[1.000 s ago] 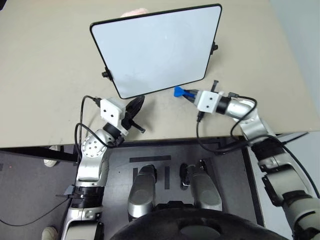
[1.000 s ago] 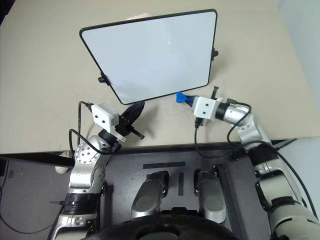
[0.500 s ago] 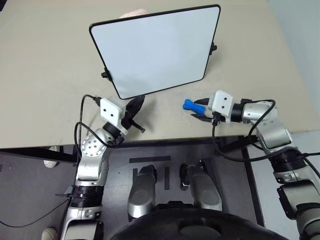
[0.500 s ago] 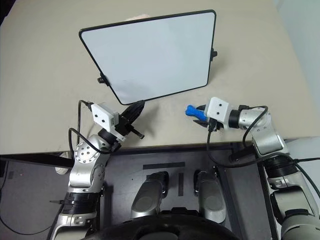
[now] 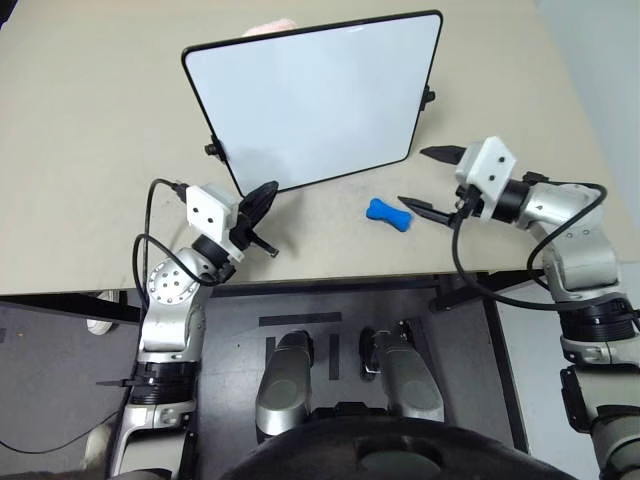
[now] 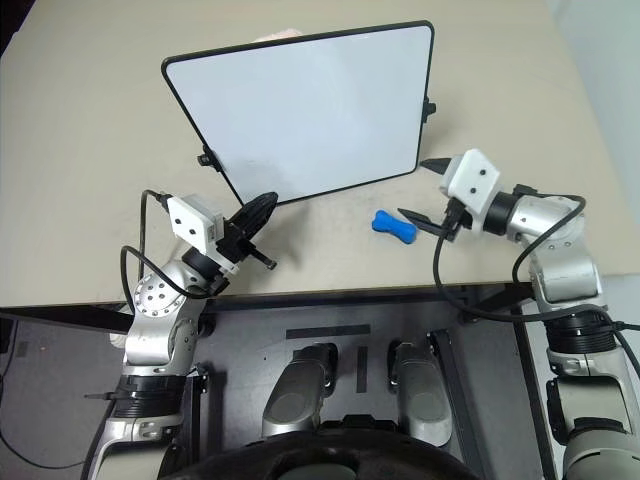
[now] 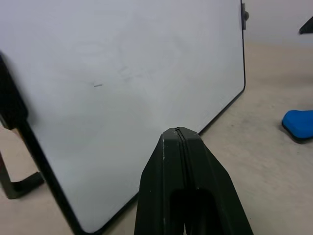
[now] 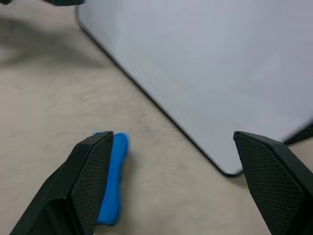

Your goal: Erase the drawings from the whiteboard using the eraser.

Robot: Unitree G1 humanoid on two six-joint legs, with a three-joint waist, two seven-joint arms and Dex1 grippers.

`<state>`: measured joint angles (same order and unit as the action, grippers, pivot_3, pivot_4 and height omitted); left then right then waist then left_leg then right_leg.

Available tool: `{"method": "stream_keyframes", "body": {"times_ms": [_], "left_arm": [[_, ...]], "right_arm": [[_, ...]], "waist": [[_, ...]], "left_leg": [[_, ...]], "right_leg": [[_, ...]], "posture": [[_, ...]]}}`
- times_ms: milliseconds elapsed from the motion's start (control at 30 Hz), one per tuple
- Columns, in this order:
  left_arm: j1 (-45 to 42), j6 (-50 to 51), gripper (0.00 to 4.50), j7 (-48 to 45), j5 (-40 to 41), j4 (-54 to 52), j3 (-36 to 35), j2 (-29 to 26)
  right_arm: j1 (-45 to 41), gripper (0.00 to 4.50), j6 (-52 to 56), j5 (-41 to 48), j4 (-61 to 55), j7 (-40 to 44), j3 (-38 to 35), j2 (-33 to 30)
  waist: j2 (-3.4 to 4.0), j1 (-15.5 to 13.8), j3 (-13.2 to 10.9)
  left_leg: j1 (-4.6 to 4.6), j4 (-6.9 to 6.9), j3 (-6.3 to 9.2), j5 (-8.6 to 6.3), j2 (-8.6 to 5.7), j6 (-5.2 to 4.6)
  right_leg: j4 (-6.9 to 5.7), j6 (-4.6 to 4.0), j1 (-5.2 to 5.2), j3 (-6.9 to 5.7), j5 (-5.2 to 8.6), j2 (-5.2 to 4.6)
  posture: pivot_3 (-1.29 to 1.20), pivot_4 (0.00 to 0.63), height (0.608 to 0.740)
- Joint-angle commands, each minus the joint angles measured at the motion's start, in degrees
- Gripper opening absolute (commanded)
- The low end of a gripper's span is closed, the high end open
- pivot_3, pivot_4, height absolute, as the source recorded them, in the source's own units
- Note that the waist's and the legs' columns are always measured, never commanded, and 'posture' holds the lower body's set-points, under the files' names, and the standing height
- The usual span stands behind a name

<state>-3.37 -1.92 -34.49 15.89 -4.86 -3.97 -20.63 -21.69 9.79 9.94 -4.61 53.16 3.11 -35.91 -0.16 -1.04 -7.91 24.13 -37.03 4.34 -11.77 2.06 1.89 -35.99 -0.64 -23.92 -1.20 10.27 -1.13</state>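
Observation:
The whiteboard (image 5: 315, 100) stands tilted on the beige table, its black-framed face blank white. The drawings are out of view; the left wrist view gives just a faint smear and a tiny dash on the whiteboard (image 7: 122, 73). The blue bone-shaped eraser (image 5: 387, 212) lies flat on the table just in front of the board's right corner, touched by nothing. My right gripper (image 5: 420, 180) hovers open to the eraser's right, fingers spread wide, with the eraser (image 8: 112, 181) lying past one finger. My left gripper (image 5: 268, 192) is shut and empty, its tip close to the board's lower left edge (image 7: 178, 132).
A person's hand (image 5: 265, 27) peeks over the board's far edge. Small black knobs (image 5: 211, 149) stick out at the board's sides. The table's near edge (image 5: 330, 282) runs just behind both wrists. Bare tabletop lies left and right of the board.
My right gripper opened and let go of the eraser, which now lies on the table. The right arm drew back to the right and rose. The left gripper stayed about where it was.

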Motion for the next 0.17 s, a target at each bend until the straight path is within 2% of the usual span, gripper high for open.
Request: {"method": "stream_keyframes", "body": {"times_ms": [33,167], "left_arm": [[1.8,0.4,0.0,-0.4,0.9,-2.9,-0.4,-0.6],[1.8,1.3,0.0,-0.4,1.0,-3.7,-0.2,-0.7]], "right_arm": [[1.9,4.14,1.0,1.8,-3.2,-1.0,-2.9,-1.1],[2.9,4.14,1.8,2.1,-4.7,-1.3,-2.6,-0.7]], "waist": [[-0.01,0.0,0.0],[0.0,0.0,0.0]], "left_leg": [[-0.01,0.0,0.0,-0.01,0.0,-0.01],[0.0,0.01,0.01,-0.04,0.0,-0.01]], "right_leg": [[0.0,0.02,0.01,0.0,0.02,0.0],[-0.02,0.08,0.01,0.0,0.09,0.0]], "posture": [[0.0,0.15,0.74],[0.0,0.15,0.74]]}}
